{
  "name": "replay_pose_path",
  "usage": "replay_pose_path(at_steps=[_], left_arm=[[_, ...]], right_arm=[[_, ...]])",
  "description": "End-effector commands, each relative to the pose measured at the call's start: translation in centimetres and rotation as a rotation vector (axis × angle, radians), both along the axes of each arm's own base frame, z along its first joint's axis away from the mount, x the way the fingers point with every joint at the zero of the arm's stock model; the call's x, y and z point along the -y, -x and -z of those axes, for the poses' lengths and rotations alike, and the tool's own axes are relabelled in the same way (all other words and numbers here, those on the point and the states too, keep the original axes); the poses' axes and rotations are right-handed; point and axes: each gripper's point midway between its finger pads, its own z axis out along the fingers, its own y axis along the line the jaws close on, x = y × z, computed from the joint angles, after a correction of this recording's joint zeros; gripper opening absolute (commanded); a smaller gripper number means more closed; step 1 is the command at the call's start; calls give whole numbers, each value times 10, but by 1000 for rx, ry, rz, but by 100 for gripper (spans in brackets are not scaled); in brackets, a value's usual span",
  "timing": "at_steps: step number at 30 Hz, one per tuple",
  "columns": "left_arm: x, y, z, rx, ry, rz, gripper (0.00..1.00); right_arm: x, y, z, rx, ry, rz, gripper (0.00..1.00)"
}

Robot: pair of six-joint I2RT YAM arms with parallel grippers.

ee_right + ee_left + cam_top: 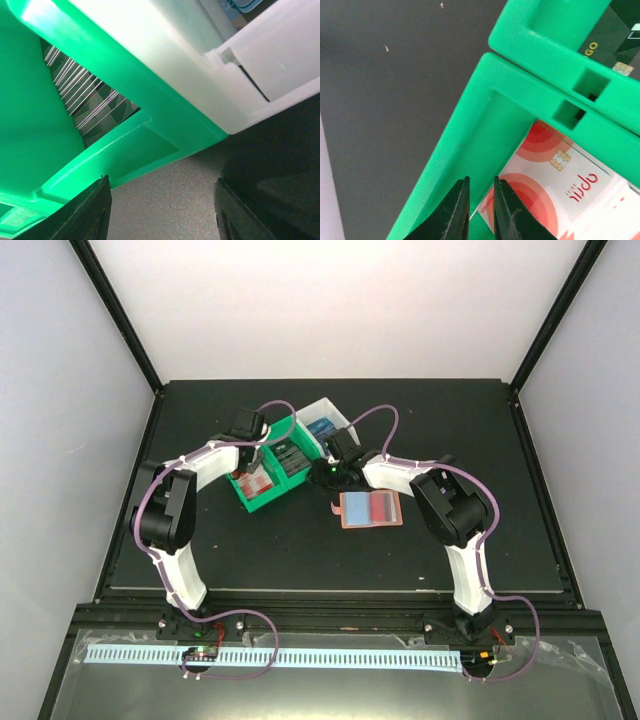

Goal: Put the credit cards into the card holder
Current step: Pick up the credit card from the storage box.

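Note:
A white credit card with red circles (555, 175) lies in the near green bin (470, 125); it also shows in the top view (256, 483). My left gripper (481, 180) hangs over that bin's corner, its jaws a narrow gap apart, with the card's corner showing in the gap. It shows at the bin's far-left side in the top view (252, 443). A dark card (620, 50) lies in the adjoining green bin. The card holder (370, 508) lies open on the mat, pale blue pockets up. My right gripper (161, 180) is partly open and empty beside the green bin wall (125, 145), left of the holder (335, 468).
A white bin (335, 415) holding blue cards (320, 427) adjoins the green bins at the back; its wall shows in the right wrist view (200, 65). A dark striped card (85, 100) shows inside the green bin. Black mat (450, 440) lies all around.

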Motion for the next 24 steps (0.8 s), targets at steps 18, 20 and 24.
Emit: replay_pose_path(at_steps=[18,20,24], left_arm=[[-1,1,16,16,-115,79,21],[1,0,15,18,-103,84,17],[10,1,2,16,-60,111,2]], right_arm=[[23,16,38,-86,114,15,57],[23,15,37,-84,114,15,57],[23,15,34,-78,114,10,57]])
